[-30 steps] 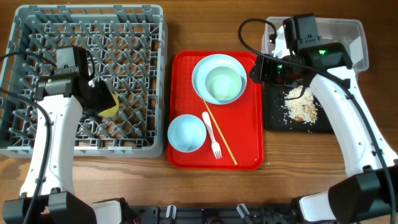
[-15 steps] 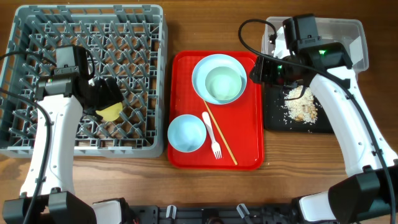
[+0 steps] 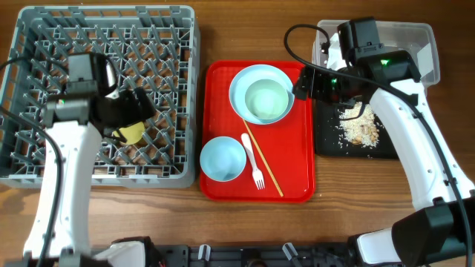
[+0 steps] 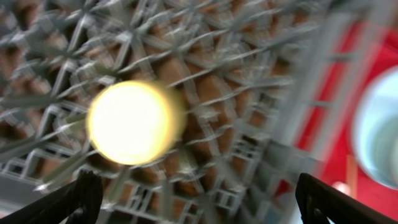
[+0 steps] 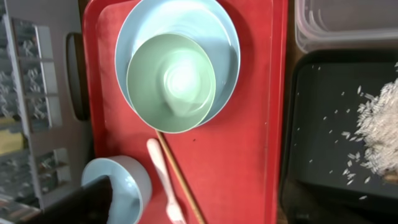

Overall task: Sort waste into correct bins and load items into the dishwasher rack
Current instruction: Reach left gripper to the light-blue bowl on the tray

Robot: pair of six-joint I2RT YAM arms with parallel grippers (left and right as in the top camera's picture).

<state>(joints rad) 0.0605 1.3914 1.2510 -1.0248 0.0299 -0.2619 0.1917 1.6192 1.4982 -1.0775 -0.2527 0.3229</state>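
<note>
Hanging with left jaws spread over small yellow cup (image 4: 130, 122) in large grey lattice-walled crate (image 3: 104, 10); holding right jaws apart above red rectangular tray (image 3: 220, 111).

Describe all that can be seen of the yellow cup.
The yellow cup is small, round and plain, plastic by its look. It lies inside the grey rack, among the pegs, front right. The left wrist view shows only a blurred bright disc, so its pose cannot be told. The left fingers stand wide apart, not touching it; from overhead the arm hides part of it.
</note>
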